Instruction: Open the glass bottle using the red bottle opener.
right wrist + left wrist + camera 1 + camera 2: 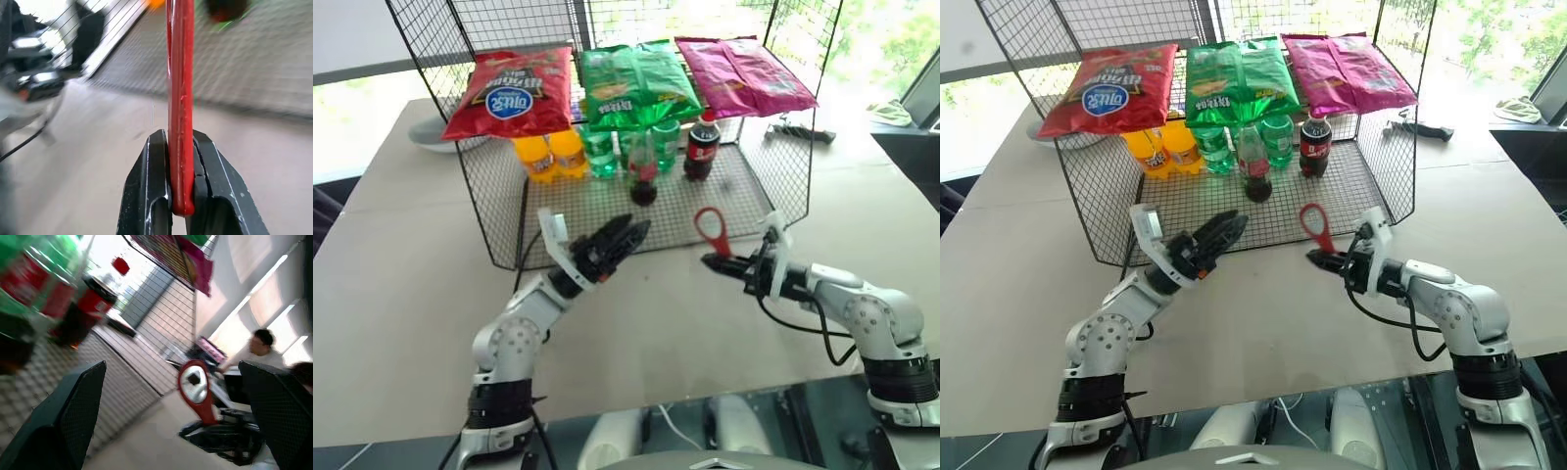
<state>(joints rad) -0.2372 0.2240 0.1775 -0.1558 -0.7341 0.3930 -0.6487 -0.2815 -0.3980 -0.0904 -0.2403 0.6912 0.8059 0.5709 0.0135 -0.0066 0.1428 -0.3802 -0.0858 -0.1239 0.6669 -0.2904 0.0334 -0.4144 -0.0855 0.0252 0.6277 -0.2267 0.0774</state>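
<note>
While the right gripper (710,260) sits just right of centre in the head view, we see its two black fingers clamped on the handle of the red bottle opener (712,229), whose ring head stands upright above them. Left of centre, our left gripper (628,235) has its fingers spread apart and holds nothing, pointing toward the wire rack (499,211). The glass bottle (643,168) stands upright on the rack floor, above centre in the frame, just left of the plastic cola bottle (702,145) and in front of the green bottles (600,152).
</note>
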